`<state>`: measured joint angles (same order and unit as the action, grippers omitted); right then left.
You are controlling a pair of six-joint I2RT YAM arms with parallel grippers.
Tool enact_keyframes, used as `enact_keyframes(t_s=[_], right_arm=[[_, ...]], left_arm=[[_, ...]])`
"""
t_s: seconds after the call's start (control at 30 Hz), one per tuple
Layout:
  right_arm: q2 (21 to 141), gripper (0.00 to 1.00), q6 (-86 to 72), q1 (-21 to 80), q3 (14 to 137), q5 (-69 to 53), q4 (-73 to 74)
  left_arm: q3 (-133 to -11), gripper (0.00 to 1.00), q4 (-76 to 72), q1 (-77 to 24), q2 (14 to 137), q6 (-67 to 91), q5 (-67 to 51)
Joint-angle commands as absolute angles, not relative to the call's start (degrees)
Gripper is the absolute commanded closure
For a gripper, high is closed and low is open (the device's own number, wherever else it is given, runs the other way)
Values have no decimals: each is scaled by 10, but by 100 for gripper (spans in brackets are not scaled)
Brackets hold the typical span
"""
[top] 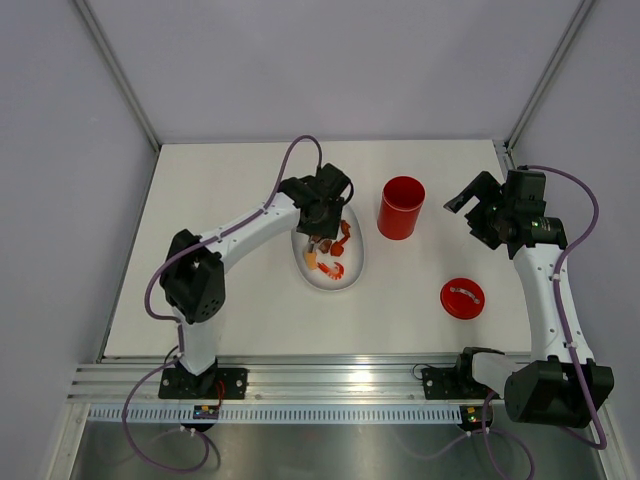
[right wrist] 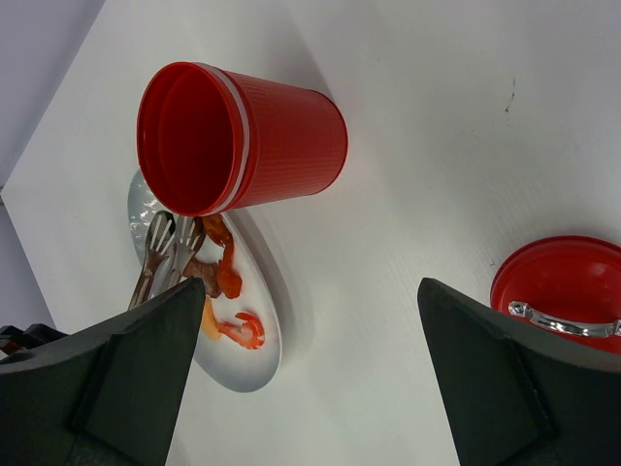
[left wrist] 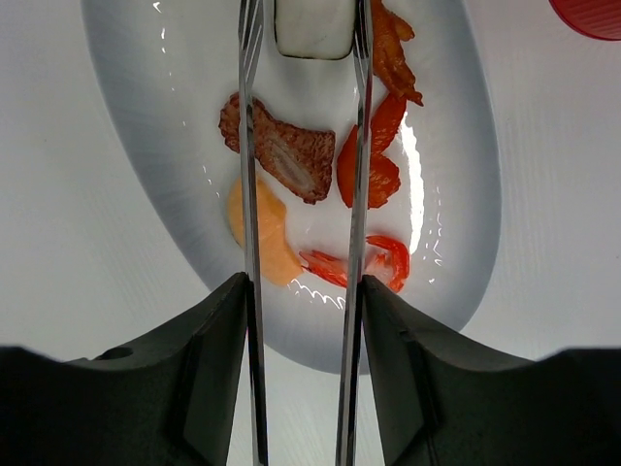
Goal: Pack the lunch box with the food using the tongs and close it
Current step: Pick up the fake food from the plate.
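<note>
The tongs [left wrist: 250, 194] are being held in the left gripper [left wrist: 303, 311], with one thin silver arm being pressed by each finger, so that a squeeze from the fingers can be passed down to the tips. The jaws are being kept partly closed, just as wide as the tongs, and nothing else is being touched by them. The tongs are being pointed down over the white plate [left wrist: 136, 146], because the food [left wrist: 286, 155] is being kept there: a brown piece, an orange piece, some red shrimp shapes and a white-topped piece [left wrist: 312, 29]. The white-topped piece is being framed between the two tong arms, so it is probably being picked as the one to lift. Whether it is being pinched yet cannot be told. The lunch box [top: 401, 207] is being left standing just beside the far end of the plate with its mouth open, so each piece is being given only a short trip. The lid [top: 462, 298] is being left flat on the table [top: 250, 180], apart from the box and nearer the right arm, most likely so it can be put on last. The right gripper [right wrist: 306, 320] is being held wide open above the table, between box and lid, and nothing is being held in it.
</note>
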<state>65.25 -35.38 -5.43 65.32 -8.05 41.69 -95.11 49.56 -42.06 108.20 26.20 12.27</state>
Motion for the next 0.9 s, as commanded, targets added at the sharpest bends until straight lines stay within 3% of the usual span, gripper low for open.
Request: enact_keyframes(t_s=[0.0,0.07,0.13,0.27,0.53,0.67,0.87], right_arm=[[650,0,-351,-49,657,-80,404],[650,1,-350,-49,657,-80,403],[650,1,-351,-49,658,-79,404],[650,1,-351,-49,657,-80,404],[650,0,-352,-49,660,-83,400],[650,1,-351,-49,659,-83,401],[649,1,-352,-49,660,-82,403]], left_arm=[[-963,48,477,-420,1092,268,136],[-967,50,482,-419,1096,268,135],[-971,61,488,-419,1097,270,135],[-973,71,497,-420,1071,269,142],[-1037,78,514,-420,1006,256,134],[-1024,78,445,-432,951,243,97],[-1084,78,429,-455,974,237,64]])
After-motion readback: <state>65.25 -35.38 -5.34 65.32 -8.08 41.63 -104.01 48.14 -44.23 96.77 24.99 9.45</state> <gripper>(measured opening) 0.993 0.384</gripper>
